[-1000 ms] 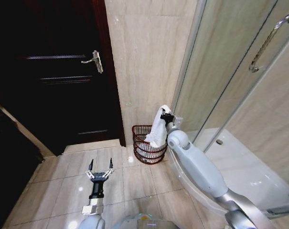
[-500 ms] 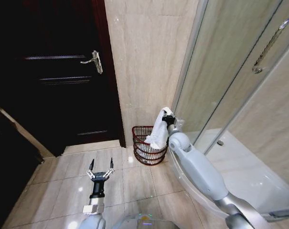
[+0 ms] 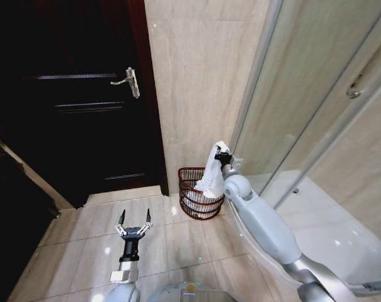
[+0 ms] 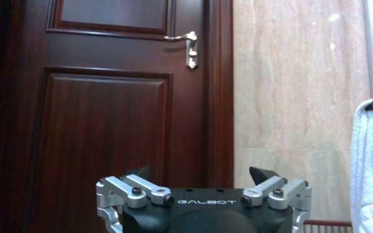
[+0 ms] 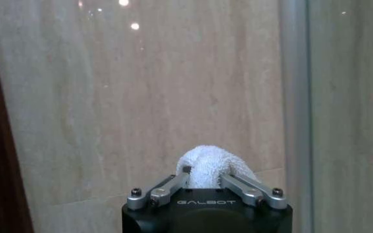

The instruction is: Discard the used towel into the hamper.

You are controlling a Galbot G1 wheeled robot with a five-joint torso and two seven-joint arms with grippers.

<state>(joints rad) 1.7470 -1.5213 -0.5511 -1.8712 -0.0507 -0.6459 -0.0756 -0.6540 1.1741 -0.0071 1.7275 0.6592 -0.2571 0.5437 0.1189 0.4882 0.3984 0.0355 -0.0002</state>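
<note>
A white towel (image 3: pixel 212 173) hangs from my right gripper (image 3: pixel 220 151), which is shut on its top fold. The towel's lower end drapes into the hamper (image 3: pixel 199 194), a dark reddish wire basket on the floor against the beige wall. In the right wrist view the towel (image 5: pixel 207 167) bulges between the closed fingers. The left wrist view catches the hanging towel (image 4: pixel 372 165) and a strip of the hamper rim (image 4: pixel 329 224). My left gripper (image 3: pixel 134 223) hovers low over the floor tiles, left of the hamper, open and holding nothing.
A dark wooden door (image 3: pixel 83 94) with a metal handle (image 3: pixel 131 80) stands left of the hamper. A glass shower enclosure (image 3: pixel 322 113) with a raised white base (image 3: pixel 316 226) lies to the right. Beige floor tiles spread in front.
The whole head picture has shifted slightly, so the camera moved. The towel has sunk a little lower into the hamper. The left gripper keeps its pose.
</note>
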